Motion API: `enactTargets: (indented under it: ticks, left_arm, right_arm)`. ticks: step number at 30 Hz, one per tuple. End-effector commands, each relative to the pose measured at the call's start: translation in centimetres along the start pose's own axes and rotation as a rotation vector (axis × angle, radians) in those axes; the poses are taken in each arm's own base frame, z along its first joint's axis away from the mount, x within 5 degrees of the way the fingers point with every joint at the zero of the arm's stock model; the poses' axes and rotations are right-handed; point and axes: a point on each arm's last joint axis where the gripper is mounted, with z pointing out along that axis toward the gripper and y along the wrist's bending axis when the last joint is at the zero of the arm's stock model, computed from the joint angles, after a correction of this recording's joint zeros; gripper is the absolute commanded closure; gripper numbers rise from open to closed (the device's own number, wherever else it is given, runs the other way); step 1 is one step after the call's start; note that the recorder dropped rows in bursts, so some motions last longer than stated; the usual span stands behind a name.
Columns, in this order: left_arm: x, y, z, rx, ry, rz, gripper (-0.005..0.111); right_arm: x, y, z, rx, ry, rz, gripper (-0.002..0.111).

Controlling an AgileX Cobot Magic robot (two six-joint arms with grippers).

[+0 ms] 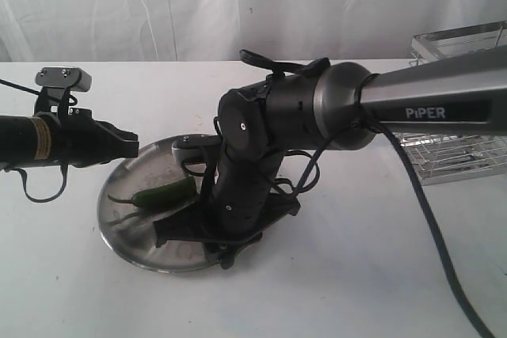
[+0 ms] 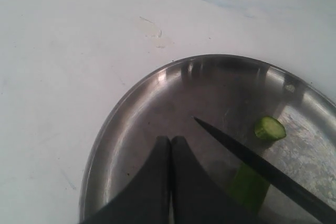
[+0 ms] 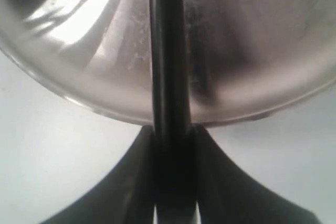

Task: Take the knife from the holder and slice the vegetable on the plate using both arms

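Observation:
The steel plate (image 1: pixel 119 223) lies left of centre, with the green pepper (image 1: pixel 162 194) resting on it. My left gripper (image 1: pixel 133 146) hovers at the plate's left rim, its fingers (image 2: pixel 160 156) shut with nothing between them. In the left wrist view the knife's dark blade (image 2: pixel 252 161) crosses over the pepper (image 2: pixel 245 186), and a small round cut slice (image 2: pixel 270 128) lies beside it. My right gripper (image 3: pixel 172 132) is shut on the knife's handle at the plate's near rim (image 3: pixel 94 106). The knife (image 3: pixel 168 51) reaches out over the plate. The wire holder (image 1: pixel 459 116) stands at the far right.
My right arm, with its PiPER link (image 1: pixel 428 108), stretches from the right edge across the table and hides the plate's right half. A cable (image 1: pixel 432 227) hangs down from it. White cloth backs the table.

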Motion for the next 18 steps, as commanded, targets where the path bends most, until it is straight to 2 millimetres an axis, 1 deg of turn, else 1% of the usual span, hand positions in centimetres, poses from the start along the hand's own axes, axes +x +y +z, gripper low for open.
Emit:
enactTargets:
  ticks: [1,8,14,18]
  left_arm:
    - [0.0,0.0,0.1,0.000,-0.001,-0.001,0.107]
    - [0.0,0.0,0.1,0.004,-0.004,0.000,0.107]
    - [-0.6,-1.0,0.0,0.109,-0.070,0.019,0.107]
    - [-0.7,-1.1,0.0,0.124,-0.085,0.030,0.107]
  right_arm:
    - [-0.2,-0.2,-0.1,0.001,-0.021,-0.005,0.108]
    - [-0.2,-0.3,-0.1,0.003,-0.023,-0.007,0.108]
    - [-0.2,-0.3,-0.1,0.003,-0.023,-0.007,0.108]
    - [-0.3,-0.2,-0.1,0.000,-0.032,-0.007,0.108]
